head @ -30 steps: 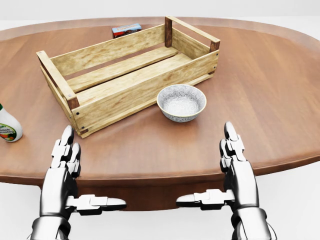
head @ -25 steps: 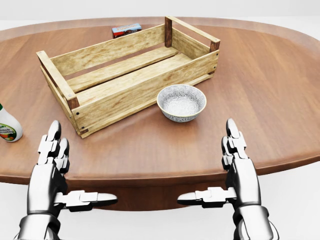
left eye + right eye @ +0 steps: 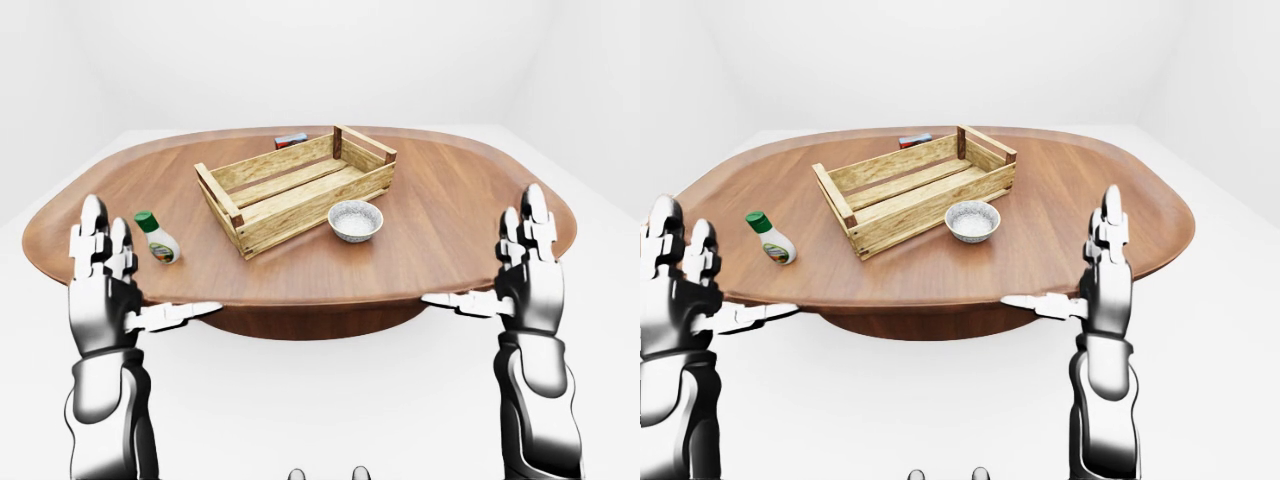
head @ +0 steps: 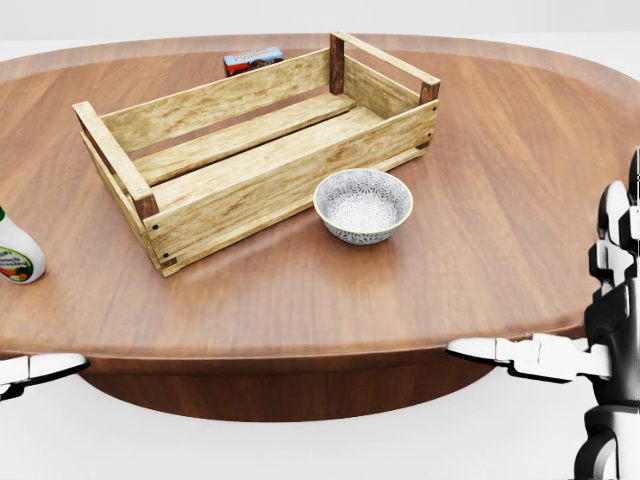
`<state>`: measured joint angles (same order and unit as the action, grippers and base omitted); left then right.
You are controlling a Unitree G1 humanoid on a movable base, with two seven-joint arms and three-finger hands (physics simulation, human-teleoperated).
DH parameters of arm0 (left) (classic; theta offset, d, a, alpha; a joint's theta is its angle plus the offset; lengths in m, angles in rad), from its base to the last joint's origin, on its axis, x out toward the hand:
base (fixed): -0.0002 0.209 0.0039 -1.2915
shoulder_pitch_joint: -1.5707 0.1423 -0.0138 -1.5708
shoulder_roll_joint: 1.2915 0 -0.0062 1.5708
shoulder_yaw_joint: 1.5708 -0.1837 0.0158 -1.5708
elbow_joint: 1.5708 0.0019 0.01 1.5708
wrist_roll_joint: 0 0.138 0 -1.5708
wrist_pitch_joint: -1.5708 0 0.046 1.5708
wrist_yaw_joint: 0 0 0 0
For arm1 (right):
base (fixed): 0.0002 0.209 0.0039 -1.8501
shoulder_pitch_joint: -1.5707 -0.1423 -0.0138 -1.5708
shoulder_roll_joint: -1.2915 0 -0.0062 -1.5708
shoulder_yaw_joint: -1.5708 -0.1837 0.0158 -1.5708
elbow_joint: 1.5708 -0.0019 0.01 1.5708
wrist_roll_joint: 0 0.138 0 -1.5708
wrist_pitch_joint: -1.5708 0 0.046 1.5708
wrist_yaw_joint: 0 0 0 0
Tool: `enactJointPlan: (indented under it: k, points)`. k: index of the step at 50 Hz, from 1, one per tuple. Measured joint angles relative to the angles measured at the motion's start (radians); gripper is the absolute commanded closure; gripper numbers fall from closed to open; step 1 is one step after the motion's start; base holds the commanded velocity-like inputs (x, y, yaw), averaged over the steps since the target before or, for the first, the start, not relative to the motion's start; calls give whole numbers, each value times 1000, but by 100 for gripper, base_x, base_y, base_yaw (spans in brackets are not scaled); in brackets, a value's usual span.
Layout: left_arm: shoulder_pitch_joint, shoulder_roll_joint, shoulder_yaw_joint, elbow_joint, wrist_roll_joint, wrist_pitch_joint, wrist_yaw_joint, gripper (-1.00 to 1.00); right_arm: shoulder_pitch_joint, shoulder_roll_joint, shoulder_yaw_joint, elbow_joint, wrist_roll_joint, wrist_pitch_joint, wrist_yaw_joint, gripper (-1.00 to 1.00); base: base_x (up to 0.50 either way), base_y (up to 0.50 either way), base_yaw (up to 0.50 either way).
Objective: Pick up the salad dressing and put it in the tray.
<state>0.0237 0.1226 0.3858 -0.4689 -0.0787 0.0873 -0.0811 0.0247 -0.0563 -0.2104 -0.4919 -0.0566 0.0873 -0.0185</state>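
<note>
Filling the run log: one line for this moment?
left hand open, empty | right hand open, empty | salad dressing on table, left of tray | tray empty

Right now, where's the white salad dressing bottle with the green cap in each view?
Left-eye view: white salad dressing bottle with green cap, left of the slatted wooden tray.
Head view: cut off at the left edge.
Right-eye view: left of the tray.
Shared landmark: patterned grey bowl beside the tray.

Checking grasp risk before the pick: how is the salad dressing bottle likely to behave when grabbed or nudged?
The salad dressing bottle stands upright on the table, so a nudge would probably topple it. Its rounded body may then roll. It looks small and smooth, so probably light and possibly slippery. The left robot hand is open and apart from it.
</note>
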Motion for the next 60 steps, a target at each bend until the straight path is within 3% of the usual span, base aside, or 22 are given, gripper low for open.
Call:
enactJointPlan:
  k: [15, 25, 44, 60]
  points:
    - [-6, 76, 236, -129, -94, 0, -39, -100, 73, 27, -245, -339, 34, 0, 33, -100, 0, 0, 0]
    - [-8, 131, 389, -190, -175, 0, -50, -100, 89, 32, -354, -449, 23, 0, 59, -100, 0, 5, 0]
    - [-4, 165, 487, -222, -231, 0, -54, -100, 142, 72, -542, -501, -59, 0, 123, -100, 5, 50, 0]
    - [-2, 169, 505, -241, -238, 0, -58, -100, 112, 46, -490, -491, -142, 0, 119, -100, 26, 49, 0]
